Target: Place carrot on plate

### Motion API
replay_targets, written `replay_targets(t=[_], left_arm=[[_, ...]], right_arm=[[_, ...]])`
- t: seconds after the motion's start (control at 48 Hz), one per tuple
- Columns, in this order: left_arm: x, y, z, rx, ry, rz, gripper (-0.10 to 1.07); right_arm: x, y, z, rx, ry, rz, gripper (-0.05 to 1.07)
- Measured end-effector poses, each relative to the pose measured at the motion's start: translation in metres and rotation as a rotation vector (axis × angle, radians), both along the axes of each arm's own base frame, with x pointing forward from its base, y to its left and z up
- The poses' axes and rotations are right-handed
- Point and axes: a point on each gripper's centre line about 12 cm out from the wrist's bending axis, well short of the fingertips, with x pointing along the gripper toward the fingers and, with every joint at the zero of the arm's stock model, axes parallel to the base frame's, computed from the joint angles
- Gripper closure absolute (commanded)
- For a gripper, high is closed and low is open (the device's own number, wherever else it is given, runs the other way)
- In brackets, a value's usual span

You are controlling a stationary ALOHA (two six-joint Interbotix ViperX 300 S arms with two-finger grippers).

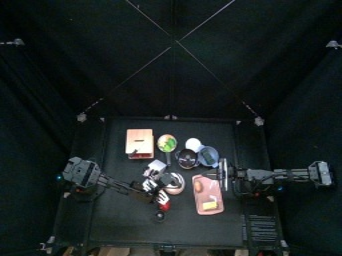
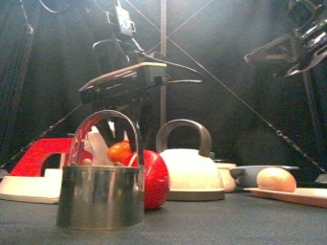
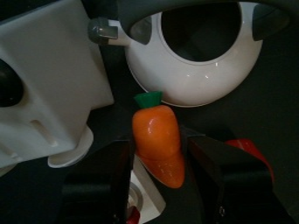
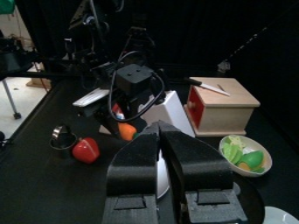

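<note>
Carrot (image 3: 159,147) sitting pinched in left claw (image 3: 160,179); right claw (image 4: 163,162) closed, idle. Risk: slipping before reaching plate (image 1: 206,193).

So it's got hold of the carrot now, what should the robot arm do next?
Probably lift it straight up: the left gripper is shut on the orange plastic carrot, hemmed in by the white kettle, far from the oblong salmon-pink plate.

Pretty dim overall inside the dark curtains, with the tabletop (image 1: 100,150) a small lit patch from overhead, glare on the metal cup (image 2: 99,196) and white kettle (image 3: 201,54) up close, and soft blur on the near claw (image 4: 170,157).
</note>
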Motion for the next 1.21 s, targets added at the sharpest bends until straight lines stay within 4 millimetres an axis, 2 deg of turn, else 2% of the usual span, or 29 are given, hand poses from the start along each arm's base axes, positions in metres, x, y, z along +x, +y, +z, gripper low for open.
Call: replay_targets(t=[0.188,0.375,0.521,0.625,0.917,1.208], left_arm=[[0.001,0.002,0.008,0.025,-0.014,-0.034,0.30],[0.005,0.002,0.030,0.067,-0.067,-0.090,0.30],[0.017,-0.001,0.055,0.086,-0.148,-0.143,0.30],[0.028,-0.004,0.065,0.090,-0.187,-0.172,0.30],[0.064,-0.012,0.069,0.128,-0.261,-0.267,0.30],[0.088,-0.010,0.060,0.151,-0.307,-0.310,0.30]], right_arm=[[0.000,0.000,0.000,0.000,-0.002,0.000,1.02],[0.000,0.000,0.000,0.000,0.000,0.000,1.02],[0.000,0.000,0.000,0.001,-0.002,-0.001,1.02],[-0.001,0.000,0.002,0.008,-0.008,-0.003,1.02],[-0.008,-0.006,-0.006,0.061,0.038,-0.049,1.01],[-0.024,-0.034,-0.009,0.191,0.065,-0.226,1.01]])
